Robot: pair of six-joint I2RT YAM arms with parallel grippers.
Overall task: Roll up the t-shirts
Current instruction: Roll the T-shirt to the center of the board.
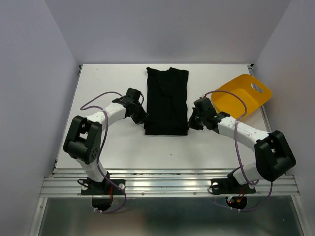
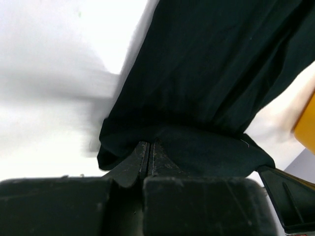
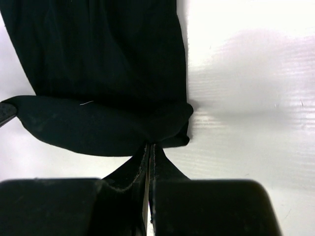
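Black cloth: one t-shirt point(image 1: 167, 101) is seen, laid as a long narrow strip in the centre of the white table point(image 1: 113, 147), running from the upper middle of the top view down to its middle.
Left pincer point(image 1: 141, 117): closed on the lower left corner of the strip; in the left wrist view the jaws are pressed together with the hem pinched between them.
Right pincer point(image 1: 193, 121): closed on the lower right corner; in the right wrist view the hem is drawn to a point where the jaws meet.
Yellow tub point(image 1: 242, 96): tipped over at the right of the top view, beside the right arm and apart from the shirt.
Done: the shirt is already narrowed into a strip, and its lower hem is gripped at both corners. A low lip of cloth is turned up along that edge in both wrist views, which is judged to be the very start of the first turn.
Left to do: nearly the whole length lies flat and unrolled, so the rolling is judged barely begun. No second shirt is in view.
Hidden: the fingertips are buried in black cloth, so it cannot be told how many layers are caught. The folds are hard to read, black on black. The left side of the left wrist view is blurred. How the tub is propped cannot be made out.
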